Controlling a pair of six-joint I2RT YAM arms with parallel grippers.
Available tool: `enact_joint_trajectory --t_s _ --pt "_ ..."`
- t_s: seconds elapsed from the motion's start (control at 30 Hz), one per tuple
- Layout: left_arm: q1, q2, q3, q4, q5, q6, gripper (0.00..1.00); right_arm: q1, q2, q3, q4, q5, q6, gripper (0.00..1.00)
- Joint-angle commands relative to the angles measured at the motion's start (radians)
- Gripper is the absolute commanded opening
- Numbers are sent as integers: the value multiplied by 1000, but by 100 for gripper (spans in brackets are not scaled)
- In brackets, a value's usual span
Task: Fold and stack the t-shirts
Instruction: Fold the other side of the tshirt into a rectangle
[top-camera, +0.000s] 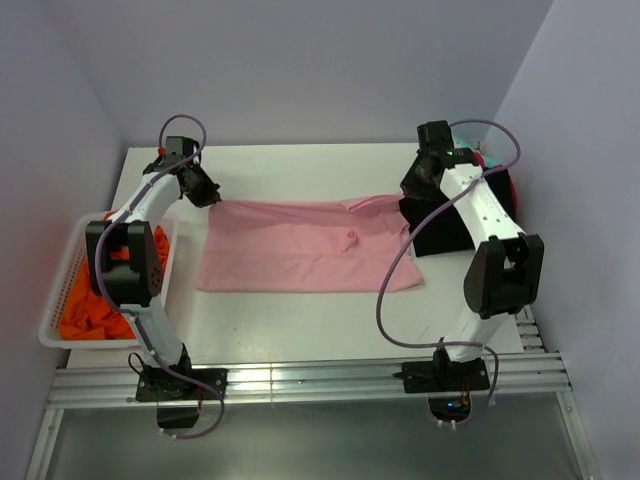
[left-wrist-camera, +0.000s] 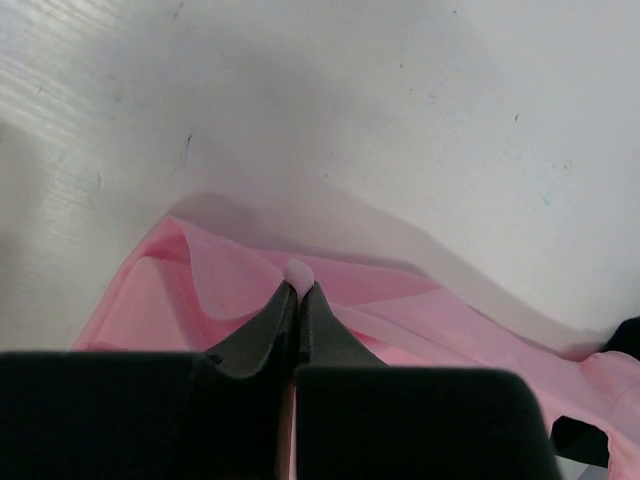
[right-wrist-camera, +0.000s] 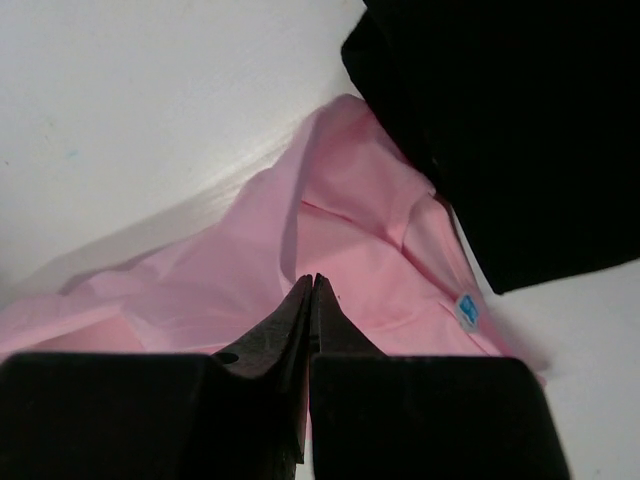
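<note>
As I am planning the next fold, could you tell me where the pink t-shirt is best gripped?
Grip the pink t-shirt at its two far corners, from above, one arm each: it lies spread flat and wide, and the left gripper pinches the far-left corner.

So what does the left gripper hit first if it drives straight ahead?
The left gripper pinches the pink t-shirt at its tips; just past that fold it would likely meet the bare white table, though depth is unclear.
</note>
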Motion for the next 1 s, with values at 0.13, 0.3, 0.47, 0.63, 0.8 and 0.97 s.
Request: enact_joint_trajectory --t_s 0.13,0.3,0.47,0.63,0.8,0.97 --pt "2 -173 -137 27 -48 27 0 3 -213 -194 66 11 4 0" --pt "2 -287 -316 62 -60 19 0 15 -311 -382 105 6 27 0" --pt "-7 -378 -464 81 -72 10 5 32 -434 -586 134 26 62 0" --pt "-16 -466 -600 81 -161 -21 99 41 -528 -746 128 44 131 32" --pt "-16 -513 -591 53 -181 -24 99 43 -580 -790 93 55 134 96" --pt "-16 -501 -518 13 -170 -22 100 43 -620 -760 56 37 126 96"
